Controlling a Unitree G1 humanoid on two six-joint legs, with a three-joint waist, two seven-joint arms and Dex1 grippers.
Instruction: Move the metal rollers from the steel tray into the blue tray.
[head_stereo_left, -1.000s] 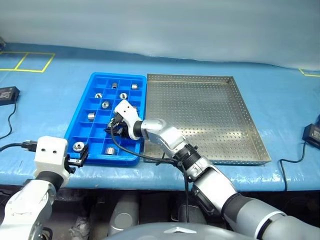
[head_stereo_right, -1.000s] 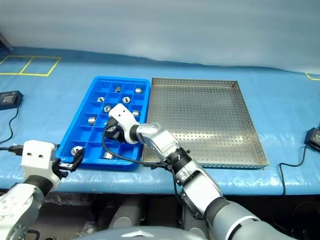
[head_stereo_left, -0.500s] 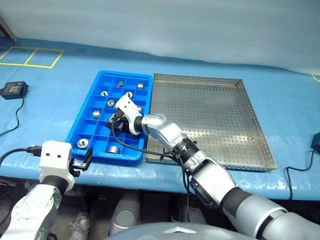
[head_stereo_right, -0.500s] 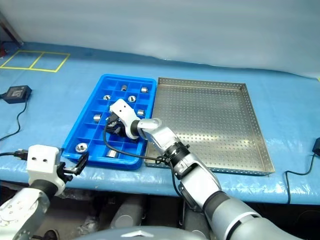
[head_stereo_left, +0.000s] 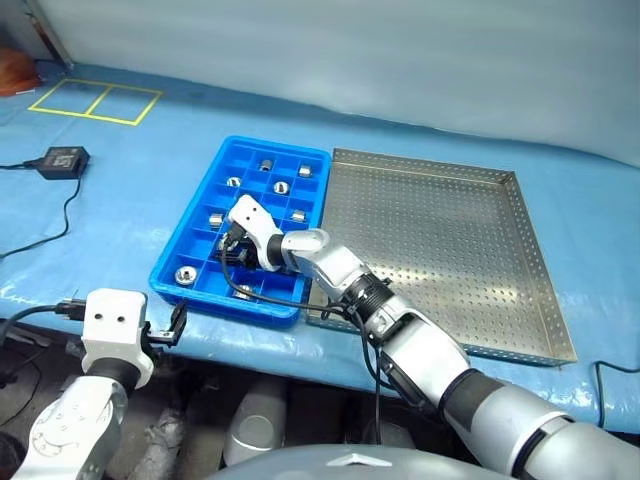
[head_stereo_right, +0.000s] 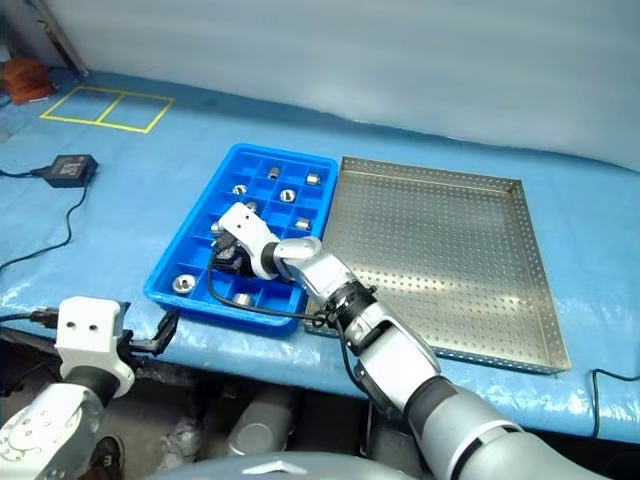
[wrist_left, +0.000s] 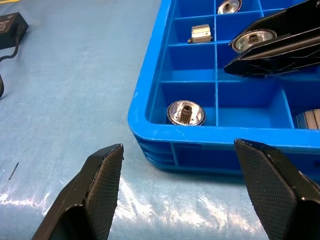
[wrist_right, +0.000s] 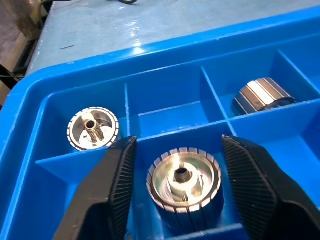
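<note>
Right pincer (wrist_right: 175, 200) jaws now parted around roller (wrist_right: 183, 178) in blue tray (head_stereo_left: 170, 270) | left pincer (wrist_left: 182, 192) open, empty | steel tray (head_stereo_left: 450, 250): we see none left | near done

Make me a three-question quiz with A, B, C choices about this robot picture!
1. Where are the rollers?
A. steel tray
B. blue tray
C. floor

2. What colour is the tape square?
A. yellow
B. red
C. green

3. How is the left gripper?
A. shut on a roller
B. shut on a cable
C. open

Answers:
1 B: the rollers sit in the blue tray's compartments.
2 A: the tape square is yellow.
3 C: the left gripper's fingers stand apart, holding nothing.
</note>
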